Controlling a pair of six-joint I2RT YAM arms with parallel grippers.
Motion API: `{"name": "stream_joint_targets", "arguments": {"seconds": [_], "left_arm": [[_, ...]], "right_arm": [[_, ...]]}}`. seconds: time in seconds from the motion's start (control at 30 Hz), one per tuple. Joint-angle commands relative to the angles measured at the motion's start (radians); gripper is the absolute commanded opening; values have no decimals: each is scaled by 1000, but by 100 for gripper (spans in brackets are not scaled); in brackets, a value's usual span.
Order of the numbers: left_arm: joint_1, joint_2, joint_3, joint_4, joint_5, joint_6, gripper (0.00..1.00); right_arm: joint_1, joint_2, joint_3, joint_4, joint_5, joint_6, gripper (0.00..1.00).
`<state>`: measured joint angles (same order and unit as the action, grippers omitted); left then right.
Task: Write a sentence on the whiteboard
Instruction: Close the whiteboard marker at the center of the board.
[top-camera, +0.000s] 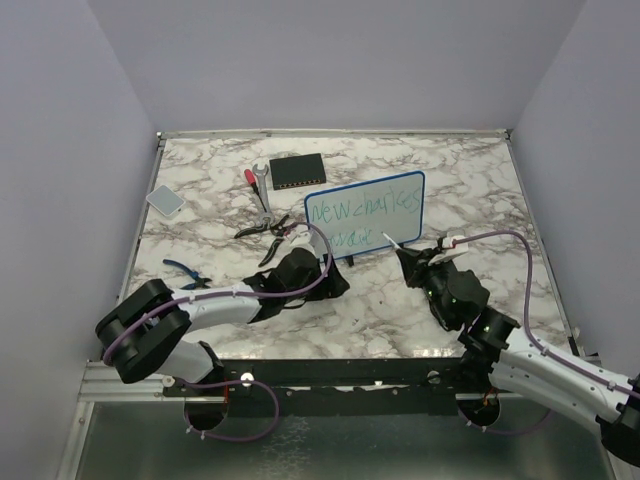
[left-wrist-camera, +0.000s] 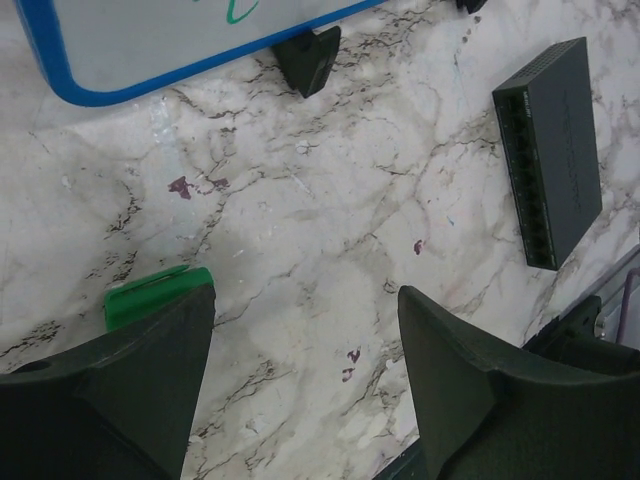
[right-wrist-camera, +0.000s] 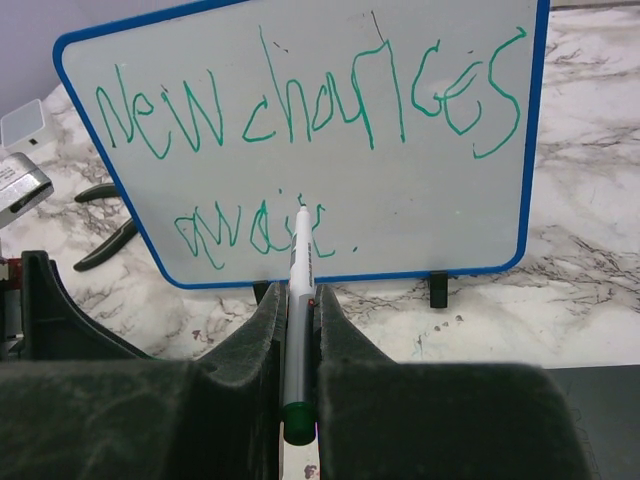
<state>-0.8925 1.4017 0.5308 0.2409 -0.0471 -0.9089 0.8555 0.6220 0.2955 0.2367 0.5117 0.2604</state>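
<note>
Right wrist view: the whiteboard (right-wrist-camera: 300, 140) stands upright on its feet just beyond the right gripper (right-wrist-camera: 297, 300), whose jaws are clamped on a marker (right-wrist-camera: 299, 270). The marker points at the board, its tip level with the second line of the sentence (right-wrist-camera: 300, 110); whether the tip touches the surface cannot be told.

Top view: the board (top-camera: 365, 213) sits mid-table (top-camera: 470, 190), tilted, with the right gripper (top-camera: 408, 262) at its lower right edge and the left gripper (top-camera: 300, 270) just below its lower left corner.

Left wrist view: the left gripper (left-wrist-camera: 305, 295) has its jaws apart over bare marble, nothing between them. Only the board's blue lower rim (left-wrist-camera: 150, 50), a little of its white face and its feet (left-wrist-camera: 310, 60) show, at the top of the view.

Legibility: the first line reads "new charges"; the second is harder to make out (roughly "awai", partly covered by the marker).

A green piece (left-wrist-camera: 150, 295) is half hidden behind the left finger.

The box (left-wrist-camera: 550, 150) lies flat at right, and the pliers (right-wrist-camera: 100, 245) are partly behind the board.
</note>
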Motion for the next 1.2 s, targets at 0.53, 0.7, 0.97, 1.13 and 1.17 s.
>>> {"name": "stream_joint_targets", "arguments": {"seconds": [0.53,0.7,0.97,1.13,1.17], "left_arm": [[9,-13,217,-419,136,659,70],[15,52,250,-472,96,736,69],[20,105,266,-480,81,786,64],[19,143,281,-479,94,814,63],[19,148,282,-480,92,816,62]], "right_arm": [[-4,-79,-18,-34,53,-3,1],[-4,-102,-18,-48,63,-4,1],[-4,-115,-21,-49,70,-9,1],[-4,-109,-22,-46,71,-9,1],[-4,-107,-21,-46,71,-10,1]]}}
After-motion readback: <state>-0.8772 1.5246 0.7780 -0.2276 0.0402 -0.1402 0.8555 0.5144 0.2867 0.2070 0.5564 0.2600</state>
